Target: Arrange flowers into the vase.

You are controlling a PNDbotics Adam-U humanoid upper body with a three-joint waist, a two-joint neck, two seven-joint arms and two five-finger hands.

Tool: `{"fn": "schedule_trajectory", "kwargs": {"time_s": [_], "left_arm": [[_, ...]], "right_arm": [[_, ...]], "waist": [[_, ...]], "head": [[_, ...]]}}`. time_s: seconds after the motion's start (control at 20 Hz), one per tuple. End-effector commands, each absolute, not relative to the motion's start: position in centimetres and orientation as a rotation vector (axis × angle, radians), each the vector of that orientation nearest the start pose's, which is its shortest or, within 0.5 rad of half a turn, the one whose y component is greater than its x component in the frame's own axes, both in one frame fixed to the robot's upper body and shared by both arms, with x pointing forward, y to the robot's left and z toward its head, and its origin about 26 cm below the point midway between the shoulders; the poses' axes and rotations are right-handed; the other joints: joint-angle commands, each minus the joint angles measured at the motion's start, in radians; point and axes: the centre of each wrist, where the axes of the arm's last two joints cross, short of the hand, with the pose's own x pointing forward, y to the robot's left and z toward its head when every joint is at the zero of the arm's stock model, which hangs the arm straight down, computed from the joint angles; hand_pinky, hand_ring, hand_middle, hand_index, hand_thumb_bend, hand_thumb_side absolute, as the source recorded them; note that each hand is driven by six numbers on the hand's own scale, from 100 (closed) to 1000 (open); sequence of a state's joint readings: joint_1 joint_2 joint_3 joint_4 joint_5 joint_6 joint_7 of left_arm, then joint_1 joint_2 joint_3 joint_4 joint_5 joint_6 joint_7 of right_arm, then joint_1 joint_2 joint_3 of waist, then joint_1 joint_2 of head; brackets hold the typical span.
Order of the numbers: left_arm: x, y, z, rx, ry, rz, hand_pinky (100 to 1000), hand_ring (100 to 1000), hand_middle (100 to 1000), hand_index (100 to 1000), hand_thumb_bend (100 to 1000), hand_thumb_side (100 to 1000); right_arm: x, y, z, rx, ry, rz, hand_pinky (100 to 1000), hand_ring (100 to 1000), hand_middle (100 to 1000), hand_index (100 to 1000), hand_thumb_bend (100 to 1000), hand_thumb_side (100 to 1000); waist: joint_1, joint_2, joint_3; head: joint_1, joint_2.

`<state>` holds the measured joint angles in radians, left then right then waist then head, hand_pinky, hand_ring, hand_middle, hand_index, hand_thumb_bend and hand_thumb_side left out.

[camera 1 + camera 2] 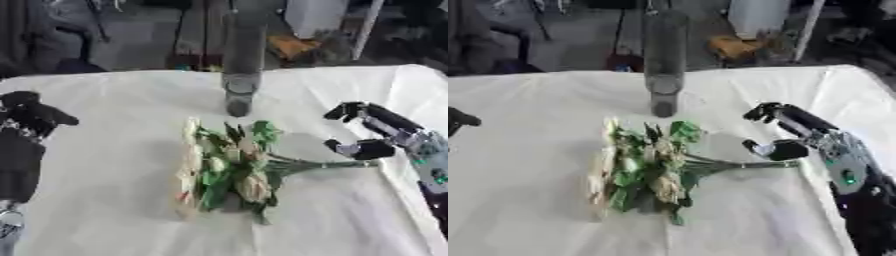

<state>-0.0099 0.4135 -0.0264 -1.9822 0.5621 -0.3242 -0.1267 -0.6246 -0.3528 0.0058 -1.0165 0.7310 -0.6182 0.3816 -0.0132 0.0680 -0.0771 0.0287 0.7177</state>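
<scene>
In the left eye view I have the bouquet of flowers (229,167) lying flat on the white-covered desk (105,150), blooms and green leaves bunched toward the middle and the stems running out to the right. The tall grey vase (242,65) stands upright on the desk, behind the bouquet and apart from it. My right hand (372,135) comes in from the right side, palm turned toward the bouquet, upper fingers (350,110) spread and gently curved above the stems while the thumb sits low, just at the stem ends; I cannot tell whether it touches them. The fingers are wide, closed on nothing. My left hand (31,117) shows at the left edge, raised, dark fingers bent loosely, holding nothing, well apart from the flowers.

In the right eye view the right hand (794,135) reads the same: forearm slanting up from the lower right corner, fingers arched open over the stem ends, thumb below. Only a dark tip of the left hand (458,120) pokes in at the left edge here, so its fingers cannot be judged from this side.
</scene>
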Motion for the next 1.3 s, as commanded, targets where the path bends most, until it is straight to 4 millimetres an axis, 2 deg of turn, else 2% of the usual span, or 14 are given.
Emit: {"fn": "schedule_trajectory", "kwargs": {"time_s": [0.05, 1.3], "left_arm": [[26.3, 29.6, 13.2, -0.401, -2.267, -0.172, 608, 551, 454, 691, 751, 708], [26.3, 29.4, 13.2, -0.407, -2.259, -0.176, 610, 550, 454, 691, 748, 710]], "right_arm": [[43.2, -30.9, 8.8, -0.455, -1.717, 1.541, 734, 792, 754, 846, 380, 416], [42.7, -29.3, 7.0, -0.45, -1.693, 1.625, 736, 786, 752, 854, 378, 428]], "waist": [[0.001, -0.008, 0.001], [0.002, -0.006, 0.003]], "head": [[0.0, -0.008], [-0.002, -0.008]]}}
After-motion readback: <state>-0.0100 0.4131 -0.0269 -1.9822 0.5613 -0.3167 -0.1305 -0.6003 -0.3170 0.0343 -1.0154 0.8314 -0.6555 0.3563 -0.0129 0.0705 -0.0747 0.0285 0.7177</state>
